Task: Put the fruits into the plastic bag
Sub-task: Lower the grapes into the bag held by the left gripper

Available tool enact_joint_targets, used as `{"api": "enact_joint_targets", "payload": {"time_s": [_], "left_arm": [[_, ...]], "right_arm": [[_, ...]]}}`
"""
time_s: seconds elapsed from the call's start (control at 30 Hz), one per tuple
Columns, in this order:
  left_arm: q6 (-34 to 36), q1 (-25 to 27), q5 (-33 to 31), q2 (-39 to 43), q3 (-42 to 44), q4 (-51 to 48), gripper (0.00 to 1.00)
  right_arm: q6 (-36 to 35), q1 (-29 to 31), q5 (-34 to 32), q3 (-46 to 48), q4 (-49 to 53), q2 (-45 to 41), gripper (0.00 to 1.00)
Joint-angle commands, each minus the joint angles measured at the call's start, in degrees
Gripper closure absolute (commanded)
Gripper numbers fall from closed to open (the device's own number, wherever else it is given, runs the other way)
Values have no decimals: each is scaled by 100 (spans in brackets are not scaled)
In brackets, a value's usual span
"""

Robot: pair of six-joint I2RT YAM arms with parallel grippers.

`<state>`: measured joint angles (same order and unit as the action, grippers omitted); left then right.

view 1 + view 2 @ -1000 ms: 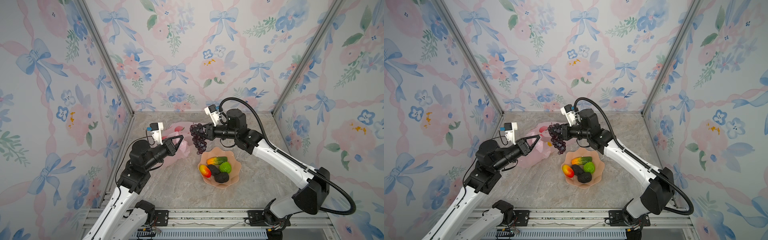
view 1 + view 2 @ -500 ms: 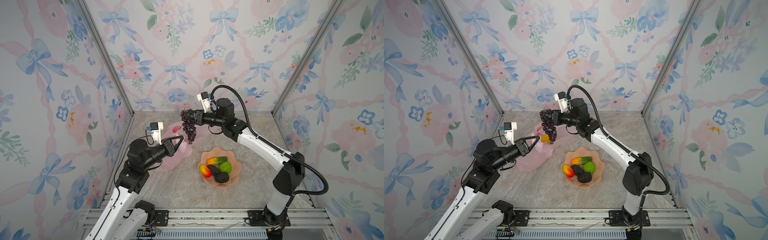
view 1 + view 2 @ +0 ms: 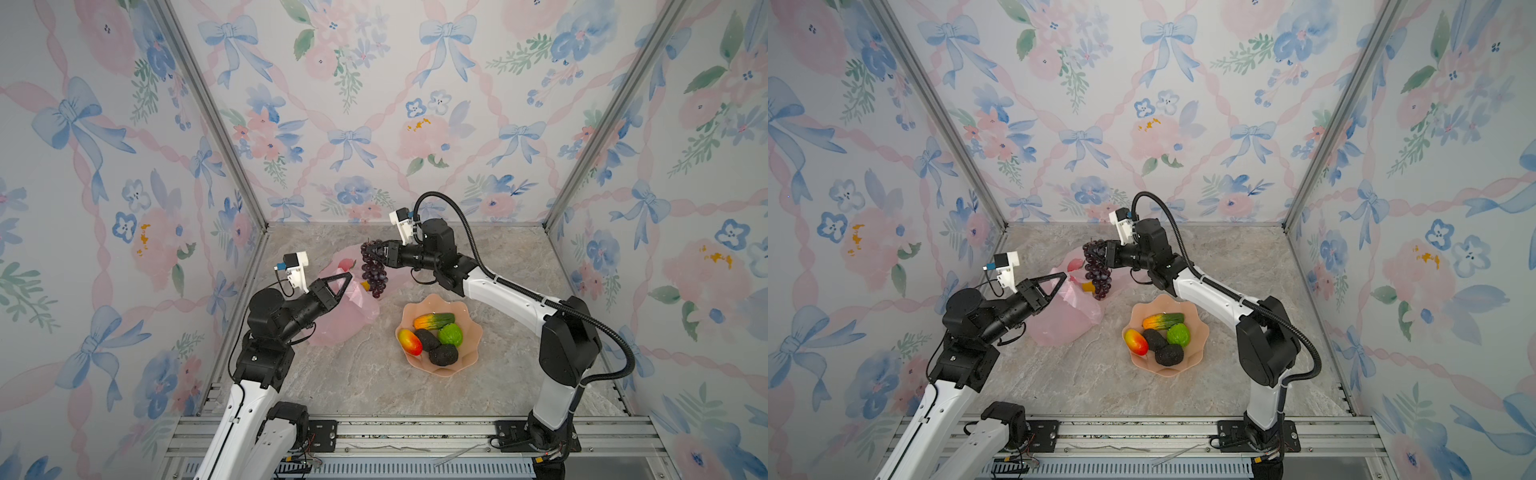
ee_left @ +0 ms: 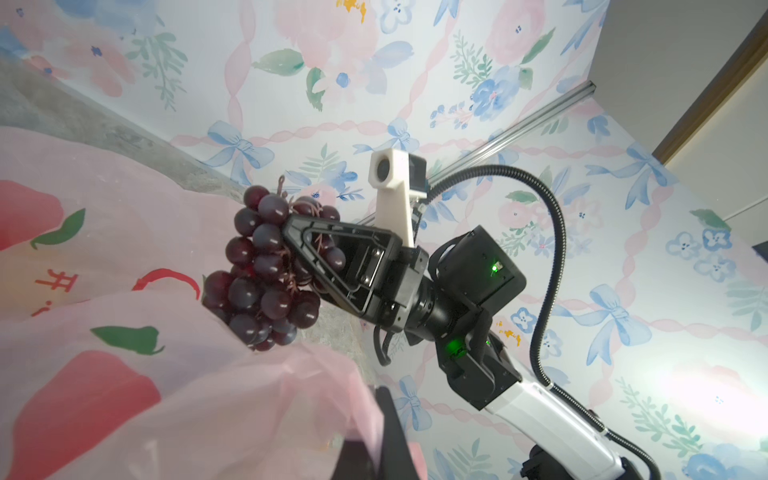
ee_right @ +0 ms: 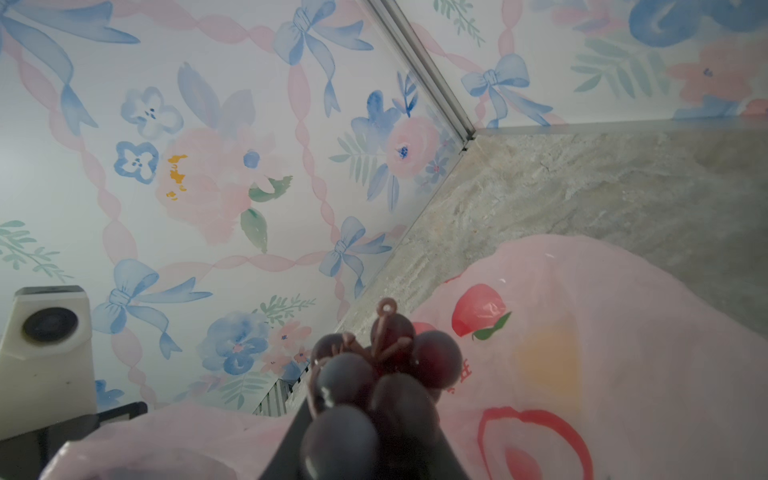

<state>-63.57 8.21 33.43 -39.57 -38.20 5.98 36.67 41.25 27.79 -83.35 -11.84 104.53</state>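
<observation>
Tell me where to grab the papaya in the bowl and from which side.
Grip the papaya across its narrow middle, coming down from above. It lies flat, lengthwise along the far side of the bowl; the green fruit crowds its near side, so clearance there looks tight.

We are noting a grey marbled table (image 3: 353, 386). Two things are resting on it: a pink bag (image 3: 340, 328) is lying left, and a peach bowl (image 3: 473, 336) is sitting nearby, apart.
</observation>
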Motion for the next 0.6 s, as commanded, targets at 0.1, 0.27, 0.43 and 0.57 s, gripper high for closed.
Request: {"api": "enact_joint_targets", "payload": {"time_s": [0.1,0.27,0.43,0.57], "left_arm": [[-551,-110,181,-15,155,659,100],[-495,-161,151,-32,148,597,100],[-400,-188,119,-74,97,491,100],[-420,-187,227,-125,13,589,100]], "right_arm": [[-903,497,-403,676,-63,-725,71],[-1312,791,-667,1089,156,-943,71],[-1602,1002,-775,1269,477,-1157,71],[-1591,1033,-443,1205,626,-1003,71]]}}
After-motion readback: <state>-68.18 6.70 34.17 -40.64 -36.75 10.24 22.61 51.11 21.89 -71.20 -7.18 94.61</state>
